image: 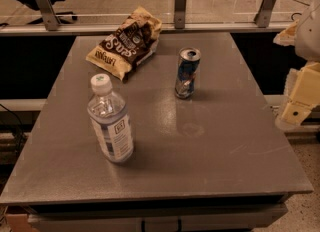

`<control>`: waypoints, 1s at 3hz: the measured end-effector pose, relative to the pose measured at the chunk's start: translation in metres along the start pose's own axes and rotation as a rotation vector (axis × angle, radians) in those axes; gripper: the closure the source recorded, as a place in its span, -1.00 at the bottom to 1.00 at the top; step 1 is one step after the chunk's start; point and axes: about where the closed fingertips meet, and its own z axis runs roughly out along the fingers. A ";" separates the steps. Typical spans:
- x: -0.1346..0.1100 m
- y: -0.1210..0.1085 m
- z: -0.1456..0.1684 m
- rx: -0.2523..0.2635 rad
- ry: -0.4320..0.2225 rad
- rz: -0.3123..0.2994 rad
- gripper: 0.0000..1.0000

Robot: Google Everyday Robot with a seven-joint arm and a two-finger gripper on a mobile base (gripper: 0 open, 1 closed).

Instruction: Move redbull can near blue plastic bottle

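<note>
The can (187, 73) stood upright near the middle of the counter (240, 141), well apart from the bottle (111, 121), untouched since the end effector (300, 98) hung beyond the right edge, its jaws wide open.

The grey desk (225, 141) is carrying three things. The blue plastic bottle (111, 126) is standing upright. The redbull can (187, 73) is standing behind it to the right, well apart. A chip bag (127, 43) is lying behind the bottle. The gripper (296, 110) is hanging far right of the bottle, off the desk.
</note>
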 end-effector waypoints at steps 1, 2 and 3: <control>0.000 0.000 0.000 0.000 -0.001 0.000 -1.00; -0.009 -0.017 0.014 0.011 -0.113 0.023 -1.00; -0.042 -0.063 0.052 0.003 -0.369 0.033 -1.00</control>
